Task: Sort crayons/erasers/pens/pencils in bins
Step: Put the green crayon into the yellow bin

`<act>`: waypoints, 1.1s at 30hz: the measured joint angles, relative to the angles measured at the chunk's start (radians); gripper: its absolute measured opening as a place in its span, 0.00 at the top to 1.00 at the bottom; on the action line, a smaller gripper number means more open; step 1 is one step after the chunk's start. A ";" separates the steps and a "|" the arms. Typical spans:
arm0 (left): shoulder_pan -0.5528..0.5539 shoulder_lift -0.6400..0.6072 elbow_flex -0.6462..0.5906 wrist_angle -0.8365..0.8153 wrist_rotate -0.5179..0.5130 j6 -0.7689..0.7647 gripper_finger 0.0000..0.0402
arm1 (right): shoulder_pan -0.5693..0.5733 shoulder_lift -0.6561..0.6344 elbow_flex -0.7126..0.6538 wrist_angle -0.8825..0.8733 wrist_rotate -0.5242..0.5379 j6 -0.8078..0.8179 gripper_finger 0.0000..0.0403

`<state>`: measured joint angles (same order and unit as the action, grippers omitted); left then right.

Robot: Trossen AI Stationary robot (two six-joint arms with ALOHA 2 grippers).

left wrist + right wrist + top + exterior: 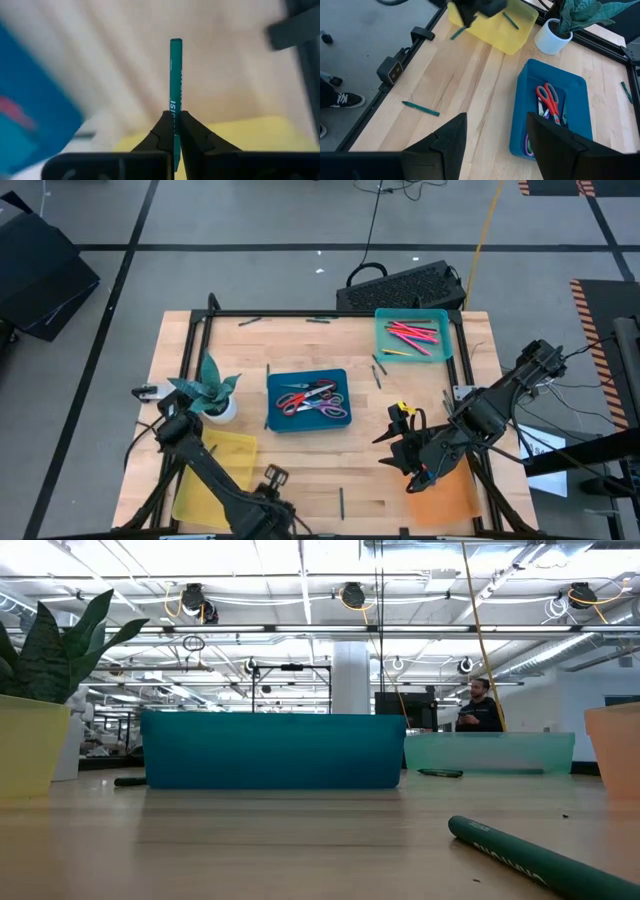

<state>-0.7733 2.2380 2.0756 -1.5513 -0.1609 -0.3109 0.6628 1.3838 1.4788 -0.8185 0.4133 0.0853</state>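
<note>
Gripping a green pencil [175, 85], left end effector [174, 131], yellow bin [240, 135] blurred beyond.

Wooden table [300, 470], 4 bins, potted plant [213, 390], pencils

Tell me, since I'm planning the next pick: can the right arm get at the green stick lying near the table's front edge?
Probably yes. The right claw is open and empty, and the green stick lies alone on bare wood with nothing over it. The left claw, gripping another stick, works nearby.
</note>
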 joint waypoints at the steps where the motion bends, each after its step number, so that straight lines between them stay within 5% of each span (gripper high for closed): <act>1: 0.005 -0.016 0.006 -0.022 -0.019 -0.026 0.97 | 0.000 0.000 0.000 0.000 0.000 0.000 0.51; 6: 0.030 -0.164 -0.052 -0.019 -0.067 -0.226 0.97 | 0.000 0.000 0.000 0.001 0.000 0.000 0.51; 11: 0.020 -0.399 -0.258 -0.020 -0.075 -0.538 0.97 | 0.000 0.000 0.000 0.001 0.000 0.000 0.51; 21: -0.024 -0.808 -0.895 0.136 0.223 -1.253 0.97 | 0.000 0.000 0.000 0.003 0.001 0.006 0.51; 28: -0.028 -0.860 -1.184 0.503 0.257 -1.524 0.97 | 0.000 0.000 0.000 0.002 0.002 0.054 0.51; 33: -0.028 -0.840 -1.276 0.566 0.277 -1.588 0.95 | 0.000 0.000 0.000 0.002 0.003 0.060 0.51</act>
<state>-0.8017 1.3979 0.7996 -0.9852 0.1159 -1.8988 0.6625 1.3838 1.4788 -0.8165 0.4160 0.1452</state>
